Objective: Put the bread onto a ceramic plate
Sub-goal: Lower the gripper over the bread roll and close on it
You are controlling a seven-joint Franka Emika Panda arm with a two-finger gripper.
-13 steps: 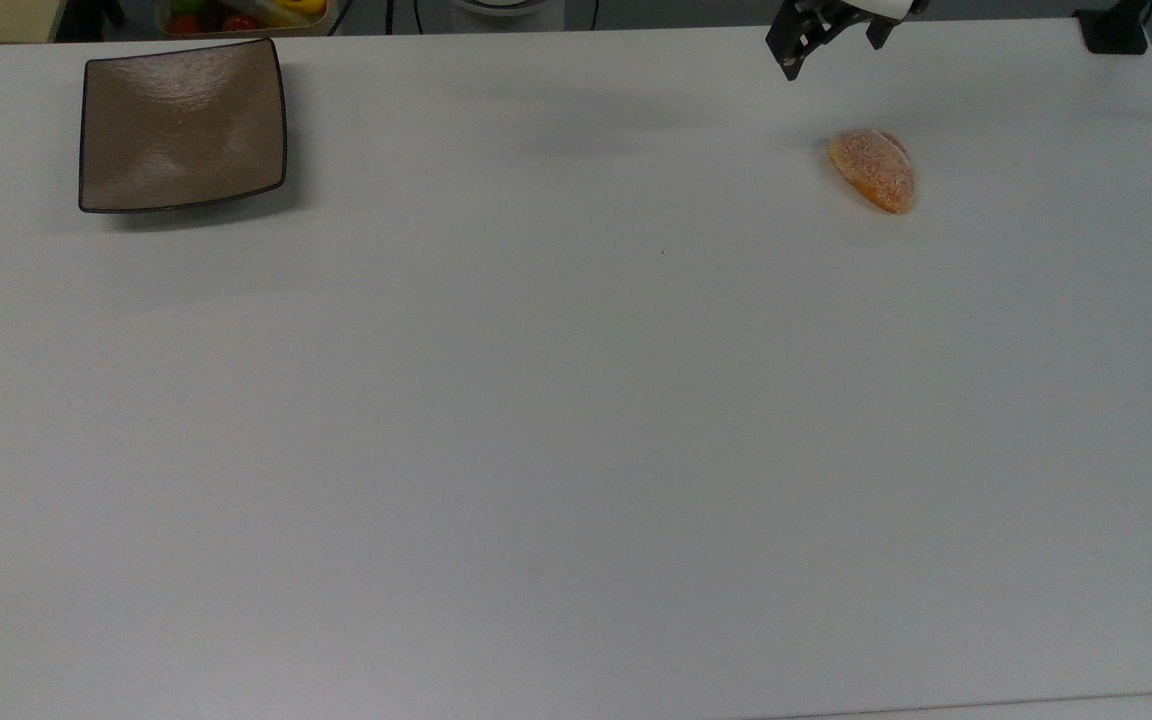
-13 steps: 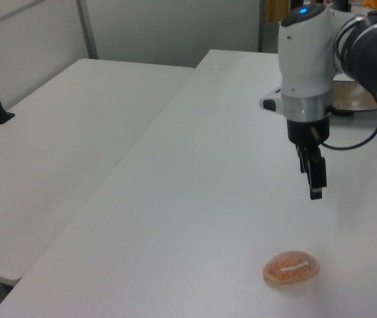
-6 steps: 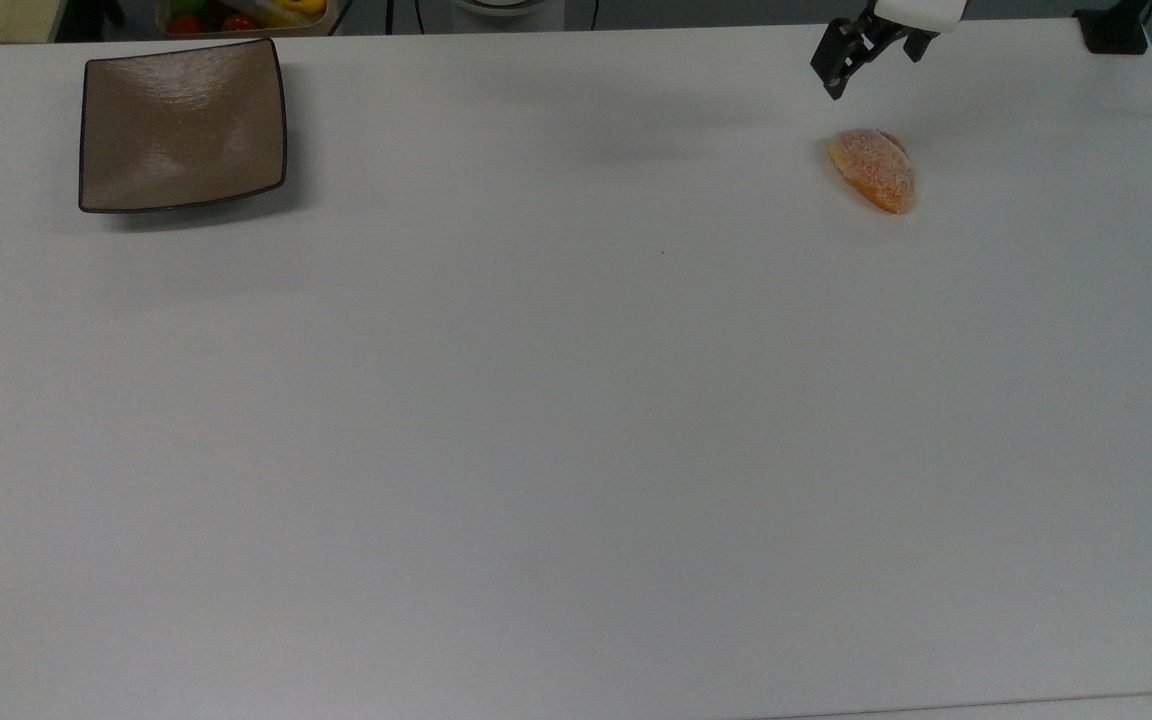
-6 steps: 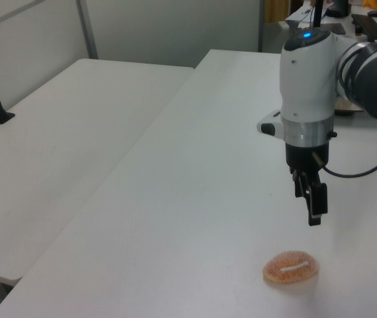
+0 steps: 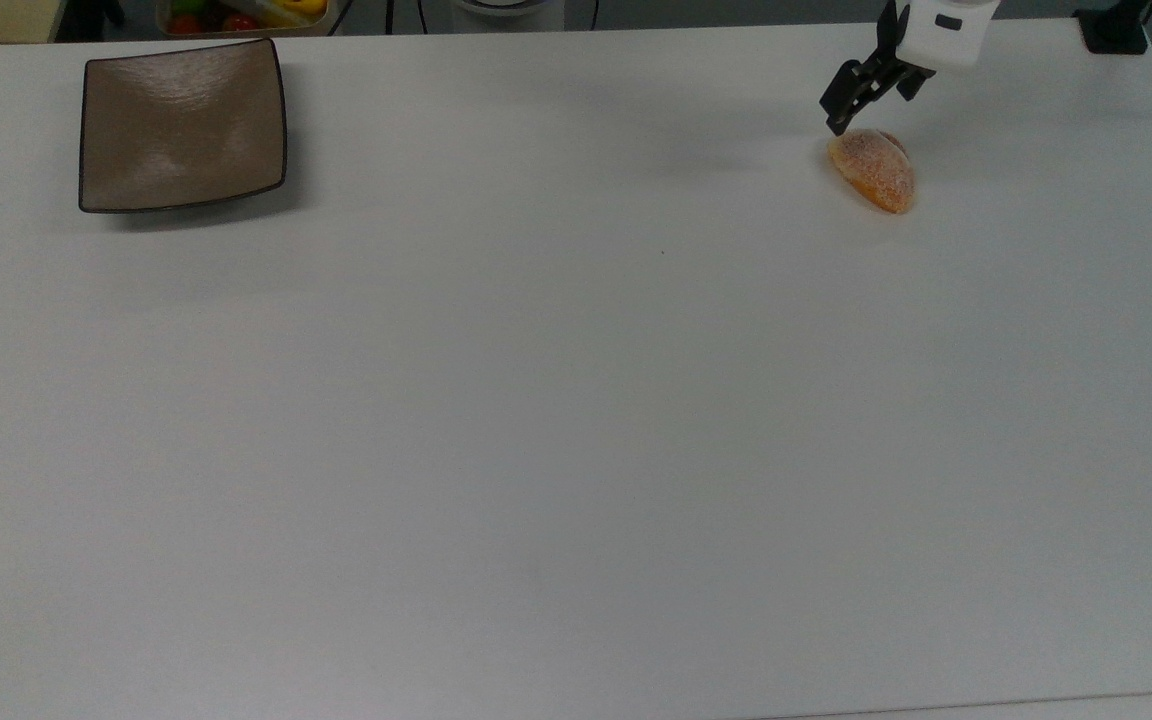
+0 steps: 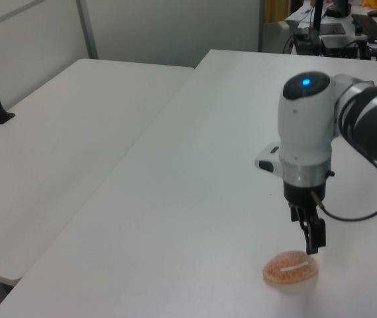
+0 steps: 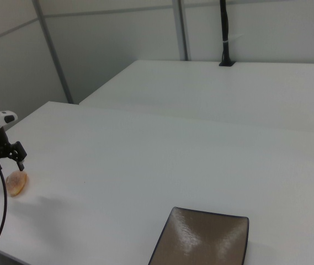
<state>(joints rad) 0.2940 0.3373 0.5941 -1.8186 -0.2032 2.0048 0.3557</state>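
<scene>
The bread point(image 5: 873, 170), a sugar-speckled orange-brown bun, lies on the white table point(image 5: 576, 400) near its far edge, toward the far right corner in the top view. The ceramic plate point(image 5: 182, 124) sits well apart from it, at the far left corner in the top view, and holds nothing. The gripper point(image 7: 5, 160) hangs just above the bun, its fingers spread apart and grasping nothing, as the right view shows.

The step in hand looks like the descent to grasp. To do it well, the gripper should be centred over the bun's middle rather than over its end, so that one finger comes down on each long side. The fingers should stop just short of the table, then close gently: the crust will probably dent or shed sugar under a hard squeeze. A straight lift should follow before the carry across to the plate.
</scene>
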